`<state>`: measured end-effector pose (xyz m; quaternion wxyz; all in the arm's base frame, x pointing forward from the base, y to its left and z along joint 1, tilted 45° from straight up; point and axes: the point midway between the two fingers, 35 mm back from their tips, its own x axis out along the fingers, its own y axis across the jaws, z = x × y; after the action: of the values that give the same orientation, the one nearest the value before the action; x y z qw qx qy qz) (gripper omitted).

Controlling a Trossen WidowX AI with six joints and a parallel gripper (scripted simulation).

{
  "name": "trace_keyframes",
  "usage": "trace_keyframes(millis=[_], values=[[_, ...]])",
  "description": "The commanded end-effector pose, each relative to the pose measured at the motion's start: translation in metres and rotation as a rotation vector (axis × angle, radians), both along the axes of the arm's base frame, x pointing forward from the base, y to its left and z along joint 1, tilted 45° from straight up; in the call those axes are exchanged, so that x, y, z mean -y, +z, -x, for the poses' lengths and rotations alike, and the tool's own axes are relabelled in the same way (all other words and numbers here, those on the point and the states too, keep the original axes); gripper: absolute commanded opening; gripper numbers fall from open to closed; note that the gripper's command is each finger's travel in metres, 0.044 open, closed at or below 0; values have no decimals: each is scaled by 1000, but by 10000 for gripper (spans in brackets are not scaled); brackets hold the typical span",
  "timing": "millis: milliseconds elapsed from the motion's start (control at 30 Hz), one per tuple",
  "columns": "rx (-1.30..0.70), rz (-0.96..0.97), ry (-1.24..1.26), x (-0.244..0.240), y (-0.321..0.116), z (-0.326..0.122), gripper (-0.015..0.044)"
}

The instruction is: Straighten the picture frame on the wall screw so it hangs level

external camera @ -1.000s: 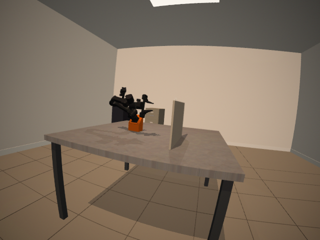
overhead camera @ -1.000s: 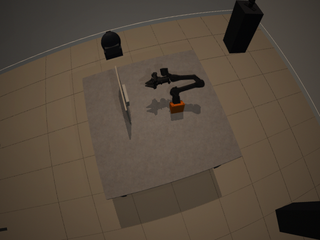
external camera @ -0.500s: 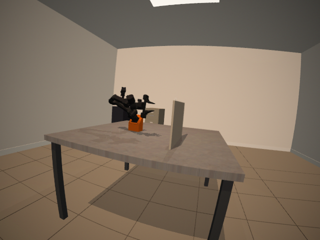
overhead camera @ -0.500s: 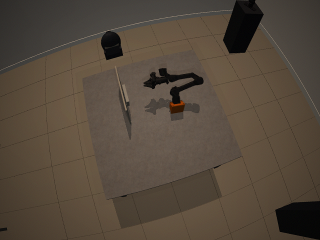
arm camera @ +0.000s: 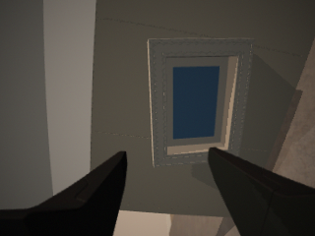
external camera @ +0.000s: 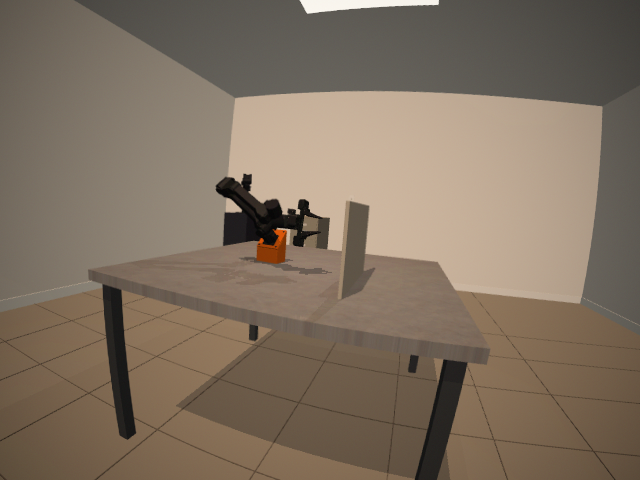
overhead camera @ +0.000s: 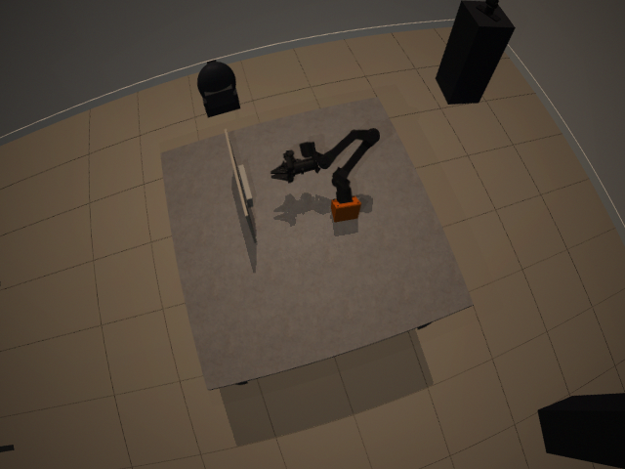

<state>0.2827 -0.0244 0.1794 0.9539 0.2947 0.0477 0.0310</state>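
Hovering short of the panel (overhead camera: 232,161) (external camera: 354,248) (arm camera: 118,98) with the gripper (overhead camera: 272,173) (external camera: 320,225) (arm camera: 167,155), keeping both of the 2 fingers parted fairly wide, gripping nothing. Facing, by the wrist view, the picture frame (overhead camera: 245,184) (arm camera: 159,98) on the upright panel above the table (overhead camera: 328,303) (external camera: 289,310) (arm camera: 307,128), well apart from both fingertips. Judging from its edge against the panel's, probably dealing with a slight tilt, high at the end nearest the top of the wrist view. Risking a shove against the panel by approaching too deep; risking a 1-sided nudge and more swing by closing off centre. Also risking losing the screw altogether by lifting too far, or staying in the same notch by lifting too little; risking a 2-notch jump by shifting too far, or a worse slant by misreading the high side. Hiding behind the frame: screw and notched strip, so leaving the current notch unknowable. Losing the frame entirely behind the panel in the exterior view, and showing mostly its thin edge from above, too foreshortened for judging level.
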Motion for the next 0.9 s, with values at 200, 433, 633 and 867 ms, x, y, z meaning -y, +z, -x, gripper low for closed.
trace_keyframes(millis=[200, 433, 633, 867], values=[[4, 5, 4, 1, 1, 0, 260], [4, 5, 4, 1, 4, -16, 260], [6, 4, 4, -2, 3, -55, 260], [7, 4, 4, -6, -4, -80, 260]])
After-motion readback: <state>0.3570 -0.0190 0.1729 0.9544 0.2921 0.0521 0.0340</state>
